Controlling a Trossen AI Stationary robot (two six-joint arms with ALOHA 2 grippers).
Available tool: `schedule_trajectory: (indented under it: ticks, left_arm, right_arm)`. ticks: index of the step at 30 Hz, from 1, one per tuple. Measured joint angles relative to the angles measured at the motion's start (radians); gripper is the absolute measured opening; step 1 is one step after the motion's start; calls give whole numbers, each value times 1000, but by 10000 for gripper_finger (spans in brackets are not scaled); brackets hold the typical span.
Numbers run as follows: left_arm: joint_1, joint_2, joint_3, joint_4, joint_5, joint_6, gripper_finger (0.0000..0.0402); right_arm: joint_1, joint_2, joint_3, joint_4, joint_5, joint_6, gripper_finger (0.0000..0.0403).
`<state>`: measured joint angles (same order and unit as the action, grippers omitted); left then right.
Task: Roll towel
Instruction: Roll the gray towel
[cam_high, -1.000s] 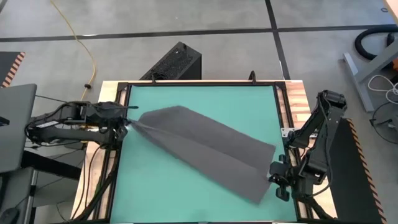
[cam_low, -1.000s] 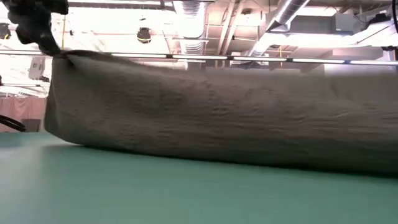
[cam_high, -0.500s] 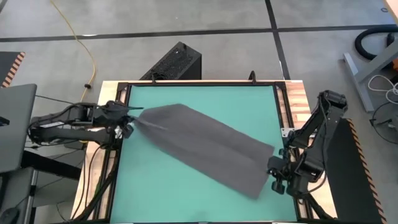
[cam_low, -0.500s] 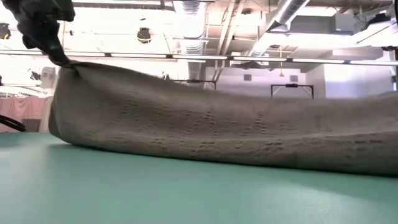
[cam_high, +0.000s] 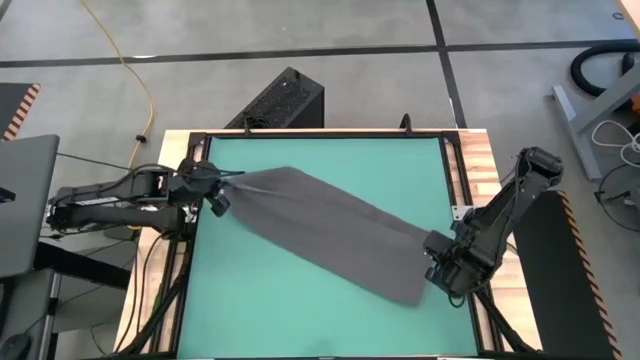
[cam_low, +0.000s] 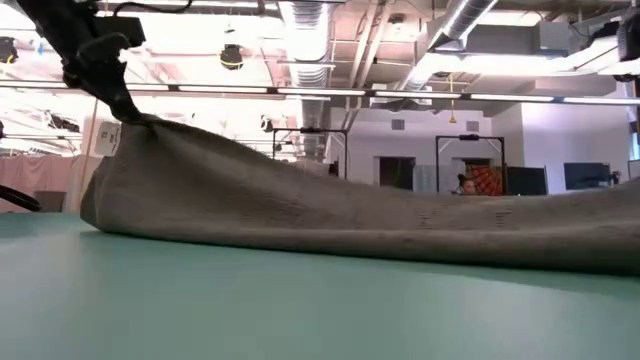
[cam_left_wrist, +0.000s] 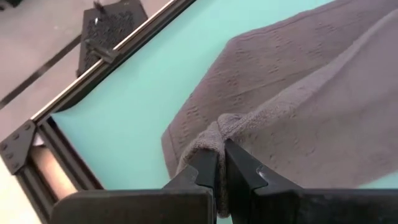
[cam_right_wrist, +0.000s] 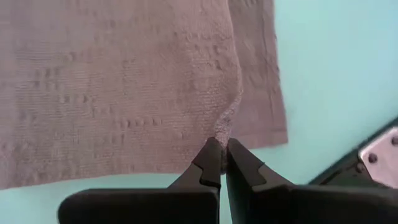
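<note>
The green surface (cam_high: 300, 300) takes up the lower middle of the high view, bordered by a black frame (cam_high: 455, 170), and across it the dark grey towel (cam_high: 330, 230) runs as a long folded band between the two grippers. The left gripper (cam_high: 222, 187) is clamped together on a bunched corner of the towel, which the left wrist view shows pinched between its fingers (cam_left_wrist: 205, 171) and lifted off the surface, so the cloth slopes down from that gripper to lie flat farther along. The right gripper (cam_high: 437, 262) is likewise closed on the towel's opposite end, its fingers (cam_right_wrist: 214, 158) nipping a small pucker at the short edge, low to the surface. The step in hand looks like laying the cloth straight before rolling; doing it well probably means keeping an even pull between both grippers so the band settles without wrinkles, and lowering the left corner gently. Both grippers sit just inside the frame's side rails, so there is little room outward from either; the free room lies between them and on the bare green on either long side of the towel, where a roll could travel.
</note>
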<state>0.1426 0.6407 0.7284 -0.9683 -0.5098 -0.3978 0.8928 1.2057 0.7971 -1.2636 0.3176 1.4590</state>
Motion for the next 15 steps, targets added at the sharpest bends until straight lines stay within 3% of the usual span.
schedule_trajectory:
  ticks: [7, 15]
  left_arm:
    - [63, 50, 0, 21, 11, 24, 0]
    - [110, 112, 0, 220, 15, 135, 0]
  right_arm:
    - [-64, 0, -55, 2, -32, 0, 24]
    - [-128, 0, -81, 4, -51, 0, 24]
